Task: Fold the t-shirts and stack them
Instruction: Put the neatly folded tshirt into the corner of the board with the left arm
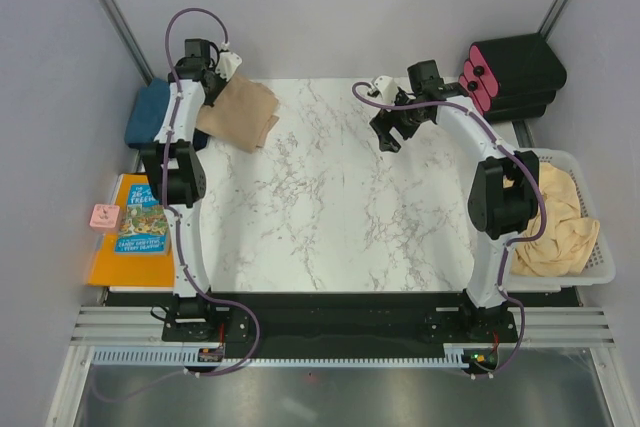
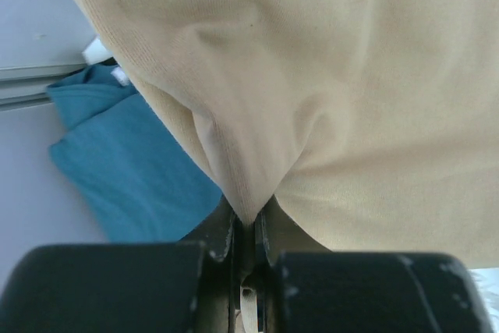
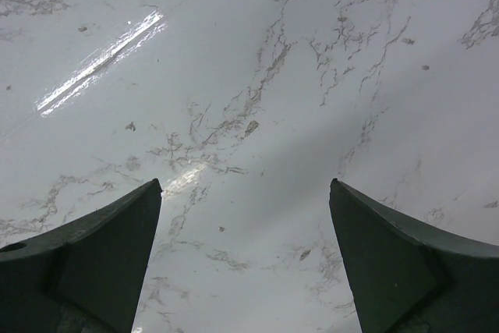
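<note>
A folded tan t-shirt (image 1: 240, 112) hangs at the table's far left corner, pinched by my left gripper (image 1: 213, 87), which is shut on its edge. In the left wrist view the tan cloth (image 2: 327, 91) fills the upper and right part of the frame and a fold runs down between the closed jaws of the gripper (image 2: 249, 220). A folded teal-blue t-shirt (image 1: 150, 112) (image 2: 132, 169) lies on the table's far left corner, beside and below the tan one. My right gripper (image 1: 392, 132) (image 3: 245, 185) stands open over bare marble with nothing between its fingers. Pale beige t-shirts (image 1: 555, 222) lie crumpled in a basket at the right.
A white basket (image 1: 598, 247) sits off the right edge. Black and pink boxes (image 1: 510, 72) stand at the far right corner. An orange-and-blue picture book (image 1: 135, 232) and a small pink object (image 1: 104, 216) lie at the left. Grey walls close in on both sides.
</note>
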`<control>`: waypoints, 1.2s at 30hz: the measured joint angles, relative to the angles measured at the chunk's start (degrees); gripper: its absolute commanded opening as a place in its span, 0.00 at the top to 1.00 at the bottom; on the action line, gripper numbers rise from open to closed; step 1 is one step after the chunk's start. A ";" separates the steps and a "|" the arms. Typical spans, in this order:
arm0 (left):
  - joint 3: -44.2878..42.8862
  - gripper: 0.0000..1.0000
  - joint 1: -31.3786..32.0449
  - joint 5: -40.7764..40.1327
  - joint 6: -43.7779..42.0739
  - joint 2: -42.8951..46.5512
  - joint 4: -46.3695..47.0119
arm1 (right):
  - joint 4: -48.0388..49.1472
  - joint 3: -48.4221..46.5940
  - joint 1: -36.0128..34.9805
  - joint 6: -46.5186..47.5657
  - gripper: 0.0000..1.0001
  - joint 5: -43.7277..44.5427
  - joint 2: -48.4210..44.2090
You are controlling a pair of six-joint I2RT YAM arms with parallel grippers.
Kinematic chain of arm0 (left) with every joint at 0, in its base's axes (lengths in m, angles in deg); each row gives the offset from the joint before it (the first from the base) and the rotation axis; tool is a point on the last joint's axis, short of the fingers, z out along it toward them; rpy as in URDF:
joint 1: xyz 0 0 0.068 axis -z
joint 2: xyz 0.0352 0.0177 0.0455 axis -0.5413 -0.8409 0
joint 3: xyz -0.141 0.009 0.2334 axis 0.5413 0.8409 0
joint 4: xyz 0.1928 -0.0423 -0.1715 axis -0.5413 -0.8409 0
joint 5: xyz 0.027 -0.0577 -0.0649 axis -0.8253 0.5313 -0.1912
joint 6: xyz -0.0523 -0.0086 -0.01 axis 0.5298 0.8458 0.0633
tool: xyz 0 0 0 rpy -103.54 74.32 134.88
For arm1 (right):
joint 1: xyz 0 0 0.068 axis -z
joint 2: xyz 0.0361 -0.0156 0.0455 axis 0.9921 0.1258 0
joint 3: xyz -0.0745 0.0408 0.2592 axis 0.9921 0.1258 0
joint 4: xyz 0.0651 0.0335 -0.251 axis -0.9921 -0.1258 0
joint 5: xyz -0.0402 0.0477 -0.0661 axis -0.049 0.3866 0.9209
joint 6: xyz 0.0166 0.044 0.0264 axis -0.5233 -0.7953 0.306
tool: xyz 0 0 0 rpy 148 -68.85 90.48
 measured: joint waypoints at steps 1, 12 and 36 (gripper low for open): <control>-0.70 0.98 -0.50 -0.37 -0.87 -0.26 0.00 | 0.02 0.24 0.00 0.00 0.04 0.00 -0.04; -4.00 0.98 -3.17 -4.83 -7.04 -0.63 2.14 | -0.04 0.90 0.00 -0.17 0.04 0.00 -0.50; -3.58 0.98 -7.37 -12.00 -11.45 0.55 9.57 | 0.33 2.05 0.00 -1.09 0.05 -0.20 -0.55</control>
